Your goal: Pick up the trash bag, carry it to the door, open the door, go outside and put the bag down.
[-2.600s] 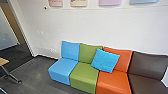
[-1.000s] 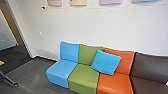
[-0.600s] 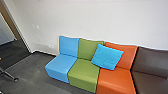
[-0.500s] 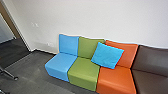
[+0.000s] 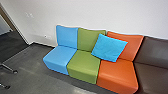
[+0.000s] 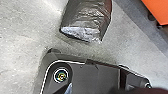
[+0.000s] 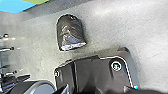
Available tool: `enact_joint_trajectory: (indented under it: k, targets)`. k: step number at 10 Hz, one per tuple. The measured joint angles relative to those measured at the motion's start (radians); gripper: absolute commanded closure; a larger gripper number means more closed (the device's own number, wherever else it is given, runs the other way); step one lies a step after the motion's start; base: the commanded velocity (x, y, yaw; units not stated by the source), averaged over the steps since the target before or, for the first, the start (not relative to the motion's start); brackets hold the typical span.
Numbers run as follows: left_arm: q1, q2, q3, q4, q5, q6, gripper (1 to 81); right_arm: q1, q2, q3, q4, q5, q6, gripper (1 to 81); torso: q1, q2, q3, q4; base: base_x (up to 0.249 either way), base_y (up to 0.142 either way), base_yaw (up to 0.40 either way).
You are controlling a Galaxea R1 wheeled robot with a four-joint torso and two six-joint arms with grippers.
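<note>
A dark, shiny trash bag (image 6: 87,20) lies on the grey floor in the left wrist view, close to the robot's own base plate. The right wrist view has the same bag (image 7: 71,31) on the floor, its surface creased and one end pale. Bare floor separates it from the base, and nothing touches it. How the grippers stand cannot be made out.
A row of blue, green, orange and brown seats (image 5: 83,67) with a blue pillow (image 5: 109,48) lines the white wall. At the far left is a doorway (image 5: 15,41); wheeled furniture legs (image 5: 10,68) stand nearer.
The head camera's view has tilted downward and shifted, so more floor shows in front of the seats. No thing has visibly moved by itself.
</note>
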Motion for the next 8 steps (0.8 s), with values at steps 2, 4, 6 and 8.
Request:
enact_joint_trajectory:
  k: [2,4,6,8]
  targets:
    - [-0.021,0.015,-0.029,-0.014,0.027,0.0,1.0,0.036,-0.048,0.04,0.0,-0.02,0.007,1.0,0.031,-0.048,-0.026,0.0,0.0,0.0,0.0]
    - [-0.036,0.04,-0.1,-0.023,0.066,0.0,1.0,0.046,-0.069,0.055,0.0,-0.028,0.018,1.0,0.073,-0.115,-0.035,0.0,0.0,0.0,0.0]
    - [-0.079,0.059,-0.132,-0.036,0.092,0.0,1.0,0.046,-0.067,0.057,0.0,-0.033,0.022,1.0,0.117,-0.185,-0.036,0.0,0.0,0.0,0.0]
    - [-0.11,0.063,-0.142,-0.057,0.113,0.0,1.0,0.056,-0.081,0.06,0.003,-0.046,0.024,1.0,0.163,-0.259,-0.036,0.0,0.0,0.0,0.0]
